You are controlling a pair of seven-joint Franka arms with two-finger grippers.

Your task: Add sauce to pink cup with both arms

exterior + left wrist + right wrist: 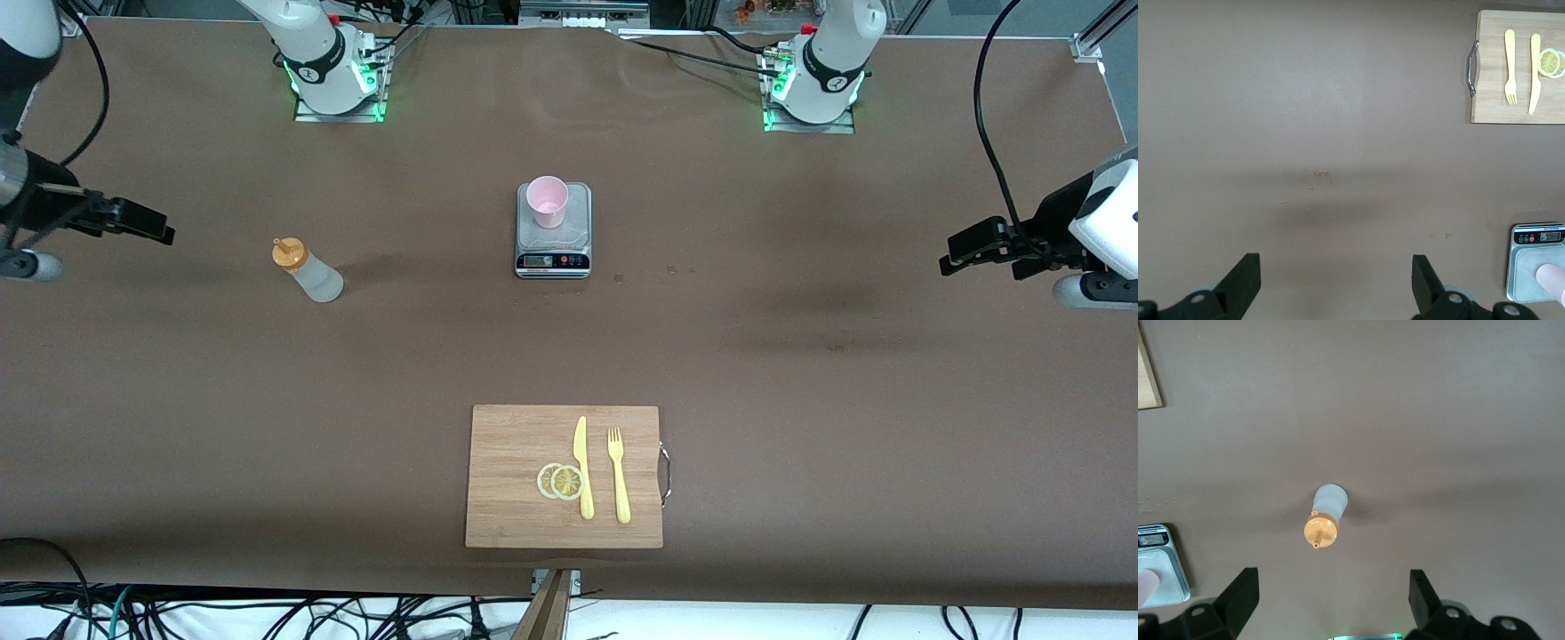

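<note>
Sauce bottle stands upright on the table toward the right arm's end, well apart from the pink cup on the scale. Right gripper hangs over the bottle, jaws spread, empty. Left gripper waits over bare table, also spread wide.

My right claw hangs spread over bare bench; sauce bottle stands alone, scale well apart from it.

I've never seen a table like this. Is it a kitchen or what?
Probably a robot lab set up like a kitchen. Two robot arms are bolted to the table, cables trail along its edge, and a pink cup sits on a kitchen scale near a cutting board.
</note>
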